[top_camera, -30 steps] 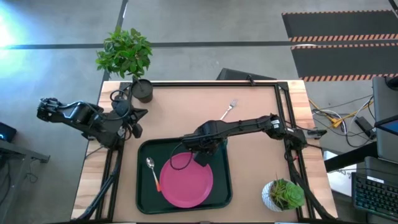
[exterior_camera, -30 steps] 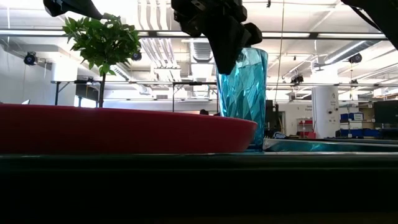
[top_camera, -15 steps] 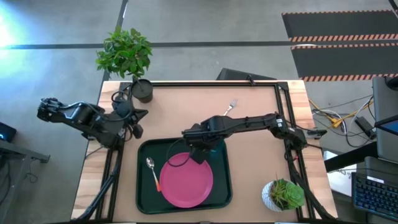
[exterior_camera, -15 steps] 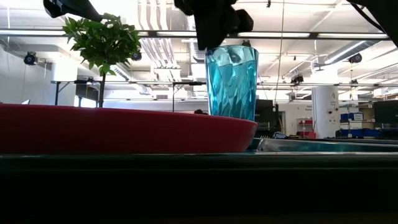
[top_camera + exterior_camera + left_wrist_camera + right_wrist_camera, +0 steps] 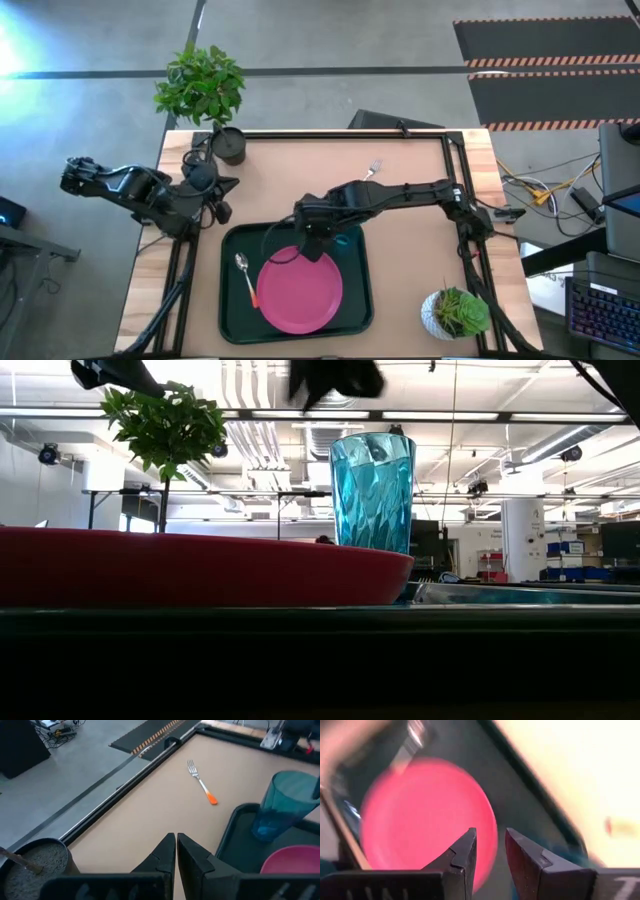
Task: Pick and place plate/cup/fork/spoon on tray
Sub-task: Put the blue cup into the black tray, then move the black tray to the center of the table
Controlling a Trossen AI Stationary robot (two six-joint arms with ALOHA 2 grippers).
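From above, the tray (image 5: pixel 296 283) lies at the near middle of the desk (image 5: pixel 410 270), carrying the pink plate (image 5: pixel 300 289), the spoon (image 5: pixel 244 276) left of the plate, and the teal cup (image 5: pixel 347 237) at the tray's far right corner. The fork (image 5: pixel 369 174) lies apart on the bare desk, farther back. The right gripper (image 5: pixel 314 247) hangs over the plate's far edge, just left of the cup; the left gripper (image 5: pixel 218 196) waits at the desk's left edge near a dark pot (image 5: pixel 229 146) with a plant. At desk height, the cup (image 5: pixel 372 493) stands upright behind the plate (image 5: pixel 200 566), free of the fingers above it. The left wrist view shows its fingers (image 5: pixel 162 857) clenched together, with fork (image 5: pixel 201 783) and cup (image 5: pixel 283 805) beyond. The right wrist view shows its fingers (image 5: pixel 466 852) parted, grasping nothing, above the plate (image 5: pixel 420 820).
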